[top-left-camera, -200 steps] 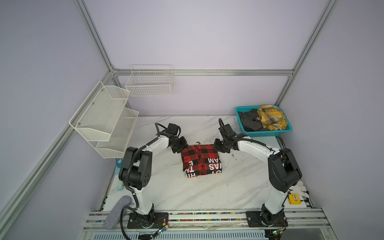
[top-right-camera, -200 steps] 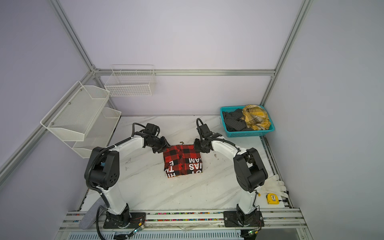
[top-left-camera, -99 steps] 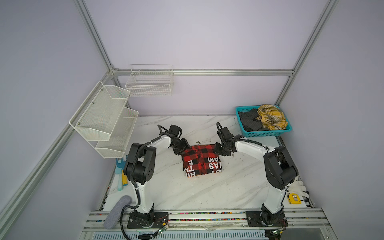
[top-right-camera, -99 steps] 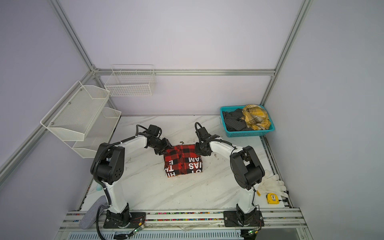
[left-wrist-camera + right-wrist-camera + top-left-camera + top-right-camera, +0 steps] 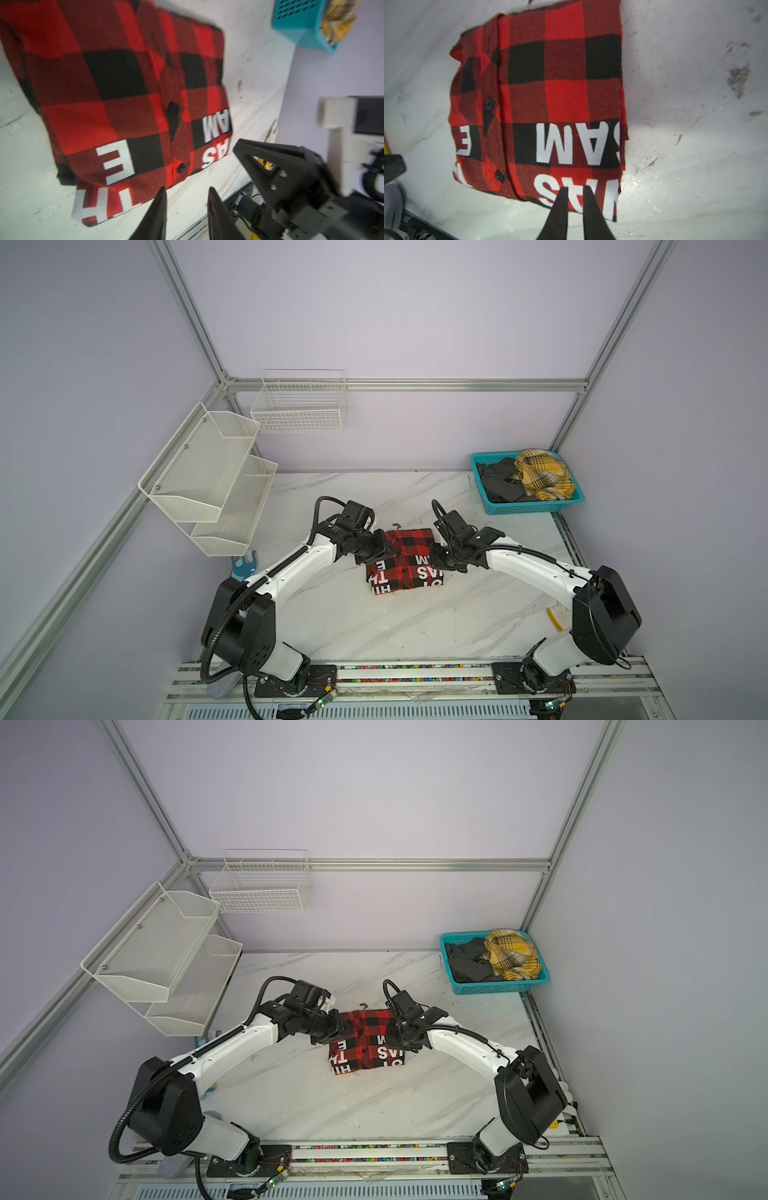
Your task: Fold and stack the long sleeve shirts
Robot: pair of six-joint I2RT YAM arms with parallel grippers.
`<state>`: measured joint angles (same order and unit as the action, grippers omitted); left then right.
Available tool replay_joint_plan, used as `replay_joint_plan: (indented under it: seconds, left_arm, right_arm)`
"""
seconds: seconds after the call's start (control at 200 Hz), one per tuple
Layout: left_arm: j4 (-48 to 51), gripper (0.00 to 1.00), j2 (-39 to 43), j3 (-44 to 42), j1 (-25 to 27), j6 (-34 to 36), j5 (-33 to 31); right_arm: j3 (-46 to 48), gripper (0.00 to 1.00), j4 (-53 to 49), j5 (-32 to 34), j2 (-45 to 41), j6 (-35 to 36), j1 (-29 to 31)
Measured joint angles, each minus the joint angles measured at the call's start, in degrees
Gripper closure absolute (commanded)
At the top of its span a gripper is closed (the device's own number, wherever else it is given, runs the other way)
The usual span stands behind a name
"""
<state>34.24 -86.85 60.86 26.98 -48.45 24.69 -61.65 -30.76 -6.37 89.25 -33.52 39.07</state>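
Here, left gripper [image 5: 186,190] hovers at the shirt's left edge, fingers slightly apart, empty | folded red-and-black buffalo-check shirt [image 5: 405,562] lies mid-table [image 5: 374,626] | right gripper [image 5: 575,188] above its white lettering, fingers narrowly parted, empty | mustard-yellow plaid garment [image 5: 540,472] and dark grey garment [image 5: 496,483] fill teal basket [image 5: 536,509], far right.

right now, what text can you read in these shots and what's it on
"SAME": on the shirt, white block letters, upside down in both top views, S half hidden at the edge
"WAS" and "TH": next row, cut off by the folds
"OT" and "HI": last row, small, less sure
Nothing else is readable.
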Motion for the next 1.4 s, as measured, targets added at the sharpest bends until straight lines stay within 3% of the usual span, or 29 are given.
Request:
replay_joint_plan:
  seconds: [0.175, 0.455, 0.545, 0.665, 0.76, 0.9, 1.08, 1.225, 1.3, 1.4]
  left_arm:
    - [-0.3, 0.76, -5.7, -3.1, -0.2, -0.5, 0.1]
    - [-2.6, 0.76, -10.8, -3.3, -0.3, 0.5, 0.1]
    - [-2.9, 0.69, -11.6, -3.2, -0.3, 1.6, 0.0]
    - [-2.2, 0.51, -11.1, -3.1, -0.3, 2.7, -0.6]
    - [0.5, 0.41, -8.5, -2.8, -0.5, 3.9, -2.5]
    - [4.7, 0.37, -1.2, -1.5, -2.3, 5.6, -4.7]
    - [5.9, 0.34, 10.3, -1.1, -8.6, 7.6, -8.1]
    - [5.7, 0.33, 13.9, -2.1, -14.4, 7.5, -7.0]
    - [5.2, 0.34, 13.7, -4.0, -16.3, 7.2, -4.9]
    - [3.9, 0.47, 12.9, -7.5, -16.7, 6.0, -1.2]
  right_arm:
    - [5.0, 0.84, 3.1, -0.8, 1.9, -1.5, 0.2]
    - [9.6, 0.85, 6.8, -1.9, 3.8, -3.0, 0.2]
    - [8.9, 0.85, 6.1, -1.9, 3.7, -3.1, 0.2]
    - [5.7, 0.85, 3.0, -0.5, 3.7, -2.8, 0.2]
    - [1.7, 0.85, 0.1, 1.0, 3.3, -2.1, 0.2]
    - [-3.5, 0.84, -1.9, 2.1, 1.7, -1.6, 0.2]
    - [-6.0, 0.82, -1.8, 2.0, 1.1, -1.3, 0.4]
    - [-5.9, 0.81, -1.6, 1.0, 1.4, -1.3, 0.5]
    - [-5.4, 0.77, -0.7, 0.5, 1.9, -1.3, 0.5]
    - [-4.0, 0.76, 0.6, -0.5, 2.6, -1.6, 0.7]
